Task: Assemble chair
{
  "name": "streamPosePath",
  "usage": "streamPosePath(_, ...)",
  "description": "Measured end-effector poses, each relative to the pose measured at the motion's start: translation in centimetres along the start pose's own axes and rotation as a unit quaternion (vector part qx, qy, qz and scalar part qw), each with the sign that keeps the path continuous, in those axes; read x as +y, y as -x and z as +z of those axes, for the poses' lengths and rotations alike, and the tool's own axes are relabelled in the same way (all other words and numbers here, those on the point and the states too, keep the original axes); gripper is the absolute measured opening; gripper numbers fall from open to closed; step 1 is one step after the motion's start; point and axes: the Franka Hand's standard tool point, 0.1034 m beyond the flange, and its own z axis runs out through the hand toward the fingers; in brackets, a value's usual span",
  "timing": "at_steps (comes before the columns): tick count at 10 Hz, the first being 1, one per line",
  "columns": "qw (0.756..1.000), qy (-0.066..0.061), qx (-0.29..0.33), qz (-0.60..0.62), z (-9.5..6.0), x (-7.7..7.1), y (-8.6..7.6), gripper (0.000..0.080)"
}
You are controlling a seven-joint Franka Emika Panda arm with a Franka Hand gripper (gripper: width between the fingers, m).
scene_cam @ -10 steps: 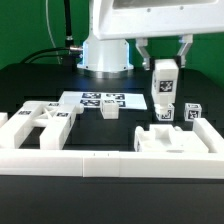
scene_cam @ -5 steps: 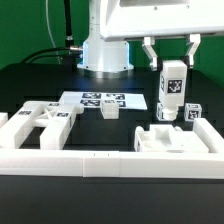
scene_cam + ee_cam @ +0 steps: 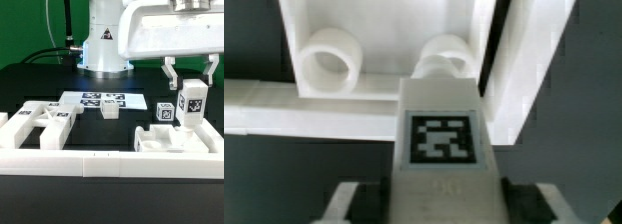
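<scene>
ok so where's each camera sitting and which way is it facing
Exterior view: low by the table's edge, looking across the white border wall toward the arm; that arm and the gripper show.
Wrist view: on the wrist, looking down along the tagged bar to a white part with two round openings; only fingers show.
Shared: the gripper, shut on the tagged bar.

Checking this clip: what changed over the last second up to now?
The pincer, shut on the upright tagged bar, carried it toward the exterior view's right and lower in the picture. Nothing was taken up or let go. The marker board and the small block beside it stayed put.
</scene>
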Motion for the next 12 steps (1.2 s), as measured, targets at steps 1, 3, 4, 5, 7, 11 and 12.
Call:
streamPosePath(1, 1.000, 0.000, 0.000, 0.000, 0.0, 0.0, 0.1, 0.0286)
streamPosePath(3, 1.000, 0.000, -0.001, 0.000, 0.1, 0.0, 0.1, 0.0285)
streamPosePath(4, 1.000, 0.000, -0.002, -0.001, 0.2, 0.0, 0.1, 0.0287)
streamPosePath(5, 1.000, 0.000, -0.003, -0.011, 0.8, -0.2, -0.2, 0.0287)
streamPosePath(7, 1.000, -0.002, 0.000, -0.015, 1.5, -0.7, -0.7, 0.0287)
streamPosePath(11, 1.000, -0.001, 0.011, -0.015, 1.6, -0.8, -1.0, 0.0287)
streamPosePath(12, 1.000, 0.000, 0.014, -0.014, 1.6, -0.8, -1.0, 0.0287)
